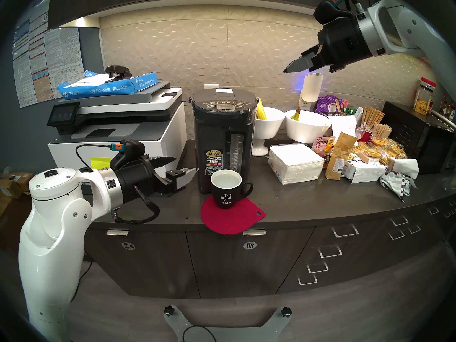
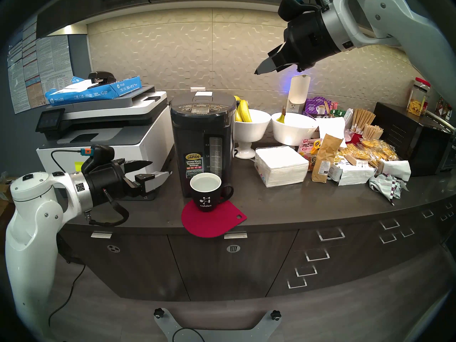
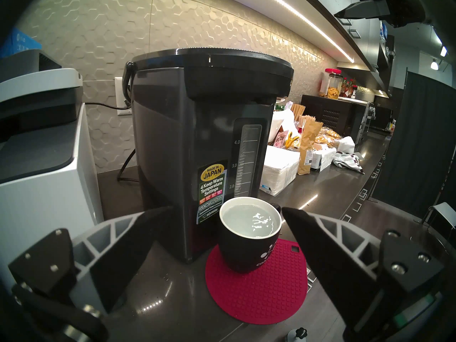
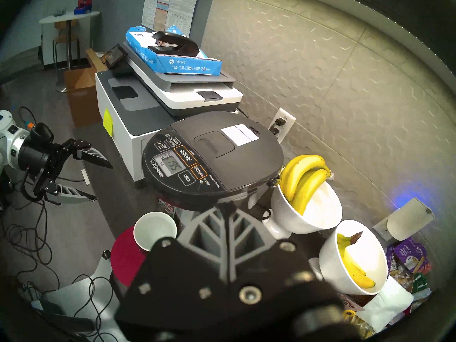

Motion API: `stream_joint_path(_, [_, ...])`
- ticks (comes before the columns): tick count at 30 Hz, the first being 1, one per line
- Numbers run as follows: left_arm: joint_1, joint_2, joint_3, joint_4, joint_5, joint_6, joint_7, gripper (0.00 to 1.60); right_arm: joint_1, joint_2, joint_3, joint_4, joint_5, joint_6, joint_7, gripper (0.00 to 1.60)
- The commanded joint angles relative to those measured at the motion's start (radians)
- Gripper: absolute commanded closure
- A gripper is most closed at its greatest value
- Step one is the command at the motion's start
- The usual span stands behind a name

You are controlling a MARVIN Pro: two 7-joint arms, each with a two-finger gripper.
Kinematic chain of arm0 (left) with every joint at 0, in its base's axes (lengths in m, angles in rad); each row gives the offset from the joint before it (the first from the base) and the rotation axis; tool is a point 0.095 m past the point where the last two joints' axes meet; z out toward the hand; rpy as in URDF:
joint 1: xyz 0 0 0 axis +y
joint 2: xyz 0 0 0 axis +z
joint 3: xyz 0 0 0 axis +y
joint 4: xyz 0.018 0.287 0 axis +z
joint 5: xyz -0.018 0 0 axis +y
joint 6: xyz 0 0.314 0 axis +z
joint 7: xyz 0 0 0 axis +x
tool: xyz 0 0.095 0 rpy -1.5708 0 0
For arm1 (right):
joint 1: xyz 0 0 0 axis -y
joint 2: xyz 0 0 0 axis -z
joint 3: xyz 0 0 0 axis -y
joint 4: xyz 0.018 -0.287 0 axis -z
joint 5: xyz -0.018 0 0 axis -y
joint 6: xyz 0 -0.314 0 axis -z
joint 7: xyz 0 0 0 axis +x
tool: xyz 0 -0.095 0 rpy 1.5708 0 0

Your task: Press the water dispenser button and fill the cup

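Observation:
The dark water dispenser (image 1: 223, 136) (image 2: 202, 139) (image 3: 197, 146) (image 4: 212, 159) stands mid-counter, its DISPENSE button (image 1: 225, 102) (image 2: 199, 106) (image 4: 185, 156) untouched. Below its spout the black "calder" cup (image 1: 226, 191) (image 2: 206, 192) (image 3: 246, 245) (image 4: 155, 230) sits on a red mat (image 1: 232, 217) (image 3: 256, 284), holding water near its rim. My left gripper (image 1: 186, 165) (image 2: 160, 168) (image 3: 222, 225) (image 4: 102, 181) hovers open just left of the cup, holding nothing. My right gripper (image 1: 286, 70) (image 2: 256, 72) (image 4: 228, 207) hangs shut and empty, high above and right of the dispenser.
A white-and-grey printer (image 1: 118, 134) with a blue paper ream stands left of the dispenser. Right of it are two white bowls (image 1: 307, 125) with bananas, a napkin stack (image 1: 296, 163), snack bags and a black microwave (image 1: 419, 136). The counter edge (image 1: 345, 218) curves along the front.

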Motion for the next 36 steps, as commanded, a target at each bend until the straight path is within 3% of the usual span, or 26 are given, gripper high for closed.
stream_joint_path(1, [-0.001,0.000,0.000,-0.011,0.000,0.000,0.000,0.00,0.002,0.063,0.018,-0.015,0.025,-0.031,-0.043,1.60])
stream_joint_path(15, [0.000,0.000,0.000,-0.011,0.000,0.000,0.000,0.00,-0.006,0.091,0.010,0.004,0.057,-0.032,-0.023,1.60])
stream_joint_path(31, [0.000,0.000,0.000,-0.011,0.000,0.000,0.000,0.00,0.000,0.093,0.001,-0.003,0.009,-0.019,0.042,1.60])
stream_joint_path(32, [0.000,0.000,0.000,-0.011,0.000,0.000,0.000,0.00,0.001,0.099,-0.001,-0.004,-0.010,-0.024,0.068,1.53])
stream_joint_path(33, [0.000,0.000,0.000,-0.011,0.000,0.000,0.000,0.00,0.001,0.102,0.000,-0.006,-0.012,-0.022,0.072,1.10])
stream_joint_path(34, [0.000,0.000,0.000,-0.011,0.000,0.000,0.000,0.00,0.001,0.102,0.000,-0.005,-0.018,-0.023,0.078,0.47])
stream_joint_path(36, [0.000,0.000,0.000,-0.011,0.000,0.000,0.000,0.00,0.000,0.102,0.001,-0.004,-0.022,-0.024,0.083,0.47])
